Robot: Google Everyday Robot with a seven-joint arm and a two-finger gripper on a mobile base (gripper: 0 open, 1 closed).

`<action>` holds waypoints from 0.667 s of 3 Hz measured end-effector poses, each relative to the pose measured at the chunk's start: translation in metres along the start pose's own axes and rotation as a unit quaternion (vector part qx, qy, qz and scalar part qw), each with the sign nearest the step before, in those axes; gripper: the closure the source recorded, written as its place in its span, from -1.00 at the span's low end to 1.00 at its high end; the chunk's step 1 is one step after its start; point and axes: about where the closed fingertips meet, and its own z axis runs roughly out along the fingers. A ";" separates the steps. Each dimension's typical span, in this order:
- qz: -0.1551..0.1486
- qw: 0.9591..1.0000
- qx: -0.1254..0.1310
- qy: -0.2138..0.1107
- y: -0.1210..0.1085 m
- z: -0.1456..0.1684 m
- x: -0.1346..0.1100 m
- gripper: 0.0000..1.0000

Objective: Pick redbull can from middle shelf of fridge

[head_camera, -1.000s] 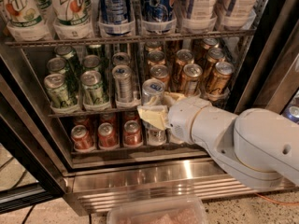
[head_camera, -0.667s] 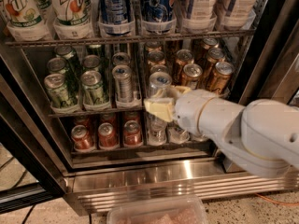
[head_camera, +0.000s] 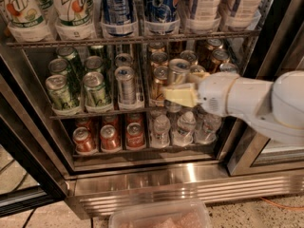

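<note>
Since 1.0 s ago the arm [head_camera: 256, 103] has swung right and the claw [head_camera: 180, 85] has gone up and right, and the redbull can [head_camera: 179, 71] went with it. The claw is now clamped on the redbull can, with one cream finger [head_camera: 178, 95] across its lower front and the other by its right side. The can is upright at the level of the middle shelf surface [head_camera: 104, 112], just beside the gold cans [head_camera: 159, 77]; its base is hidden, so I cannot tell if it touches the rack. More slim silver cans [head_camera: 126, 84] sit in the tray to the left, with green cans [head_camera: 59, 91] further left. Large bottles [head_camera: 118, 4] are on the rack above, red cans [head_camera: 109, 137] and small clear bottles [head_camera: 161, 129] on the rack below. The fridge [head_camera: 190, 189] base grille shows underneath, with a clear plastic tub [head_camera: 161, 217] at the bottom edge.
</note>
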 end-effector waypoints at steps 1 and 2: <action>-0.005 0.999 -0.050 0.013 -0.014 -0.010 -0.005 1.00; -0.019 0.993 -0.116 0.017 -0.013 -0.013 -0.013 1.00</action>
